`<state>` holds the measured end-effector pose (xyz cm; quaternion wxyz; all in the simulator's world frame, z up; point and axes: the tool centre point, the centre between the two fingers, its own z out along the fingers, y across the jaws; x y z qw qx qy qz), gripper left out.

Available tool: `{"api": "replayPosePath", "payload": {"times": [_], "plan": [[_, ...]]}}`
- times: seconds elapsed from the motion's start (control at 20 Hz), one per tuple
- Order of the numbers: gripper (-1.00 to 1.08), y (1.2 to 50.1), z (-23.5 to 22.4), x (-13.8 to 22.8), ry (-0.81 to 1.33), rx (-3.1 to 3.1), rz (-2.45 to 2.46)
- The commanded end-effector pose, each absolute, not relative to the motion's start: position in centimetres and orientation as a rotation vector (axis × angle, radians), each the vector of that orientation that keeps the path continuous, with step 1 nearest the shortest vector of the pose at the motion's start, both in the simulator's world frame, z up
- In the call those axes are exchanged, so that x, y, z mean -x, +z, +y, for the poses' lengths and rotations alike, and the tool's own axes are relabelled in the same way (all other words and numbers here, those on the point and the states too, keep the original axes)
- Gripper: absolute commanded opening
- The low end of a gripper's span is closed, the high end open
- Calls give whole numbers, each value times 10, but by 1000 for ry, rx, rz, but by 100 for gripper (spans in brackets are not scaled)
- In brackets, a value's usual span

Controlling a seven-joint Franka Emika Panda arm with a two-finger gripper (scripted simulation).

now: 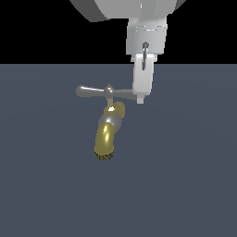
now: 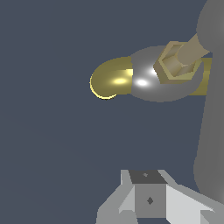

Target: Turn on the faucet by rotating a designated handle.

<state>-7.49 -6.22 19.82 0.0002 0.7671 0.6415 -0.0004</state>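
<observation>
The faucet [image 1: 107,134] stands mid-scene, with a brass-gold curved spout, a rough dark-gold nozzle rim and a silver-grey collar. The handle [image 1: 95,91], a slim silver-grey cross-bar on a gold-tipped stem, lies level across its top. My gripper [image 1: 140,98] hangs down from above with its jaws together and empty. Its tip is at the end of the handle arm on the exterior view's right, and covers that end. In the wrist view the spout [image 2: 109,79], collar [image 2: 146,83], gold stem nut [image 2: 177,63] and handle bar [image 2: 212,113] show beyond my gripper [image 2: 148,197].
A flat dark blue-grey floor [image 1: 185,185] spreads under everything, with black background above it. The robot's white-grey wrist body [image 1: 146,39] fills the top of the exterior view.
</observation>
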Motion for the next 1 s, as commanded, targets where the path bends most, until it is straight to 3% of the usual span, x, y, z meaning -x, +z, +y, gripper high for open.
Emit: {"api": "replayPosePath", "payload": {"times": [0.0, 0.95], "plan": [[-100, 197, -62, 74, 0, -2404, 2022], [-100, 197, -74, 32, 0, -2405, 2021]]}}
